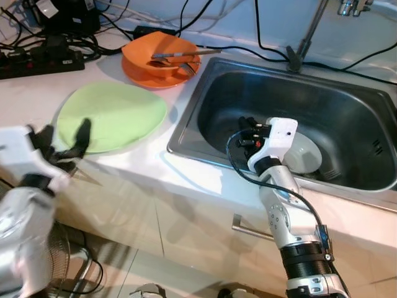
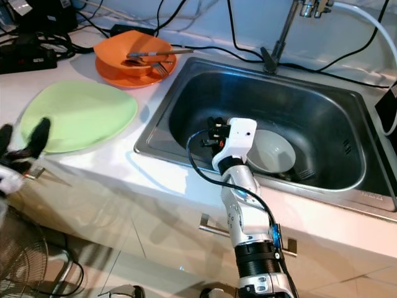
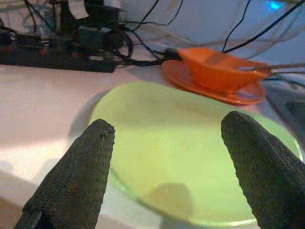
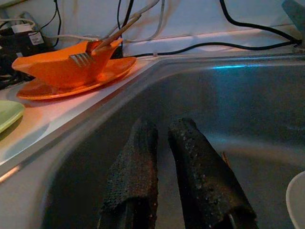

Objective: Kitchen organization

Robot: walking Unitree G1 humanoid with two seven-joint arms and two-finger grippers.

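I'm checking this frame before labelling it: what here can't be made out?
- White bowl in the sink: near side hidden by the right arm, eye views.
- Right gripper: fingertips cut off by the wrist block, eye views.
- Faucet: top cut by the frame edge.

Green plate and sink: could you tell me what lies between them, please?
Only bare white counter lies between the green plate and the sink rim, as the left eye view shows.

Right arm hides white bowl [image 2: 273, 152]
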